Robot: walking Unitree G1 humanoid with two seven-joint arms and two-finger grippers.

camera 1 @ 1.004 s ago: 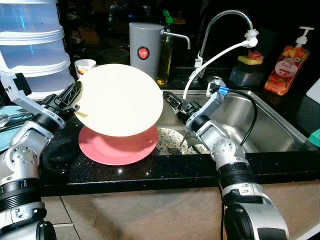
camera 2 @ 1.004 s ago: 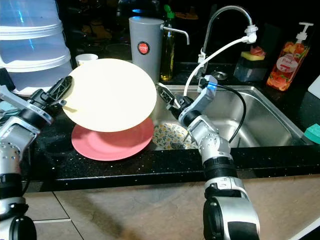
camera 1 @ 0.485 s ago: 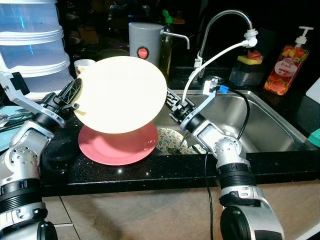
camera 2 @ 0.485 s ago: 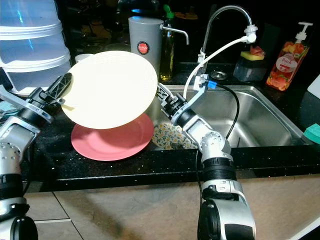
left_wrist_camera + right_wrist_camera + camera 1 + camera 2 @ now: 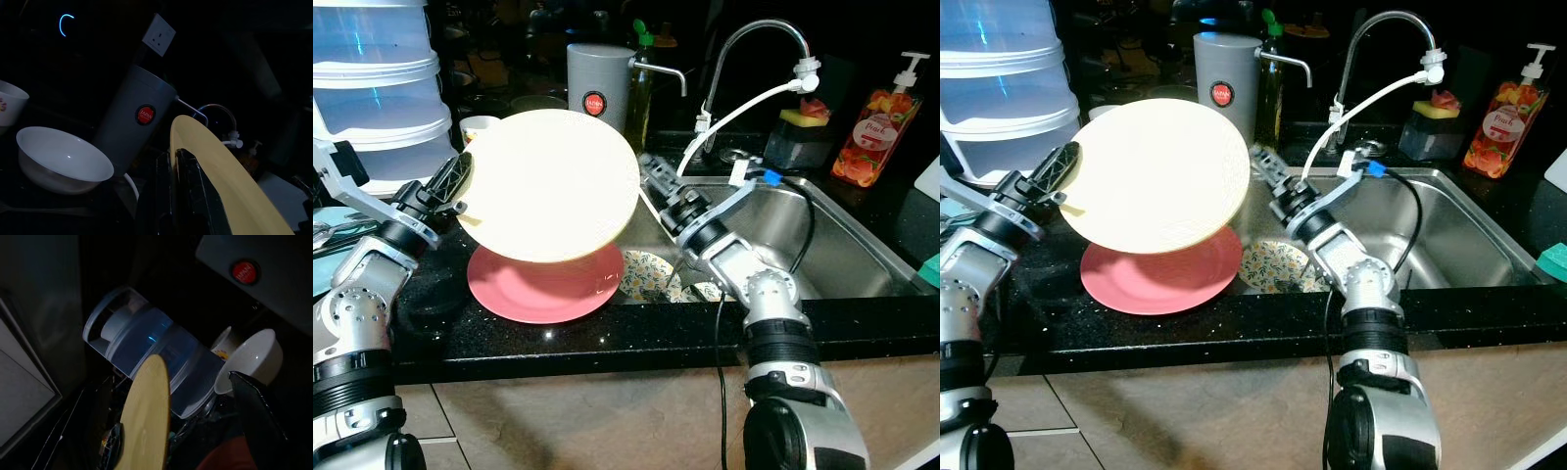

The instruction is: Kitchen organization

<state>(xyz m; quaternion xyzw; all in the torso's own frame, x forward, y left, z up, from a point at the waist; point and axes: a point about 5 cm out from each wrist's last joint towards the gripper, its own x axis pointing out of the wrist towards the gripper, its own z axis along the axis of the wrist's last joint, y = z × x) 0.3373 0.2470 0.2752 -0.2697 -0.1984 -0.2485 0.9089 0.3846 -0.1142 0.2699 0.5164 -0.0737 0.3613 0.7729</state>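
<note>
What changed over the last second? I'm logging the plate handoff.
The yellow plate tilted up higher in the left gripper, which stays shut on its rim. The right gripper rose toward the plate's right edge. The pink plate and sink stayed put.

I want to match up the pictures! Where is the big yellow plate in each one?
Left eye view: yellow plate is tilted up above the pink plate.
Right eye view: left of centre, above that pink plate.
Left wrist view: edge-on, pinched by the left gripper.
Right wrist view: edge-on, low in the middle.
Shared landmark: the grey jug with a red badge.
</note>
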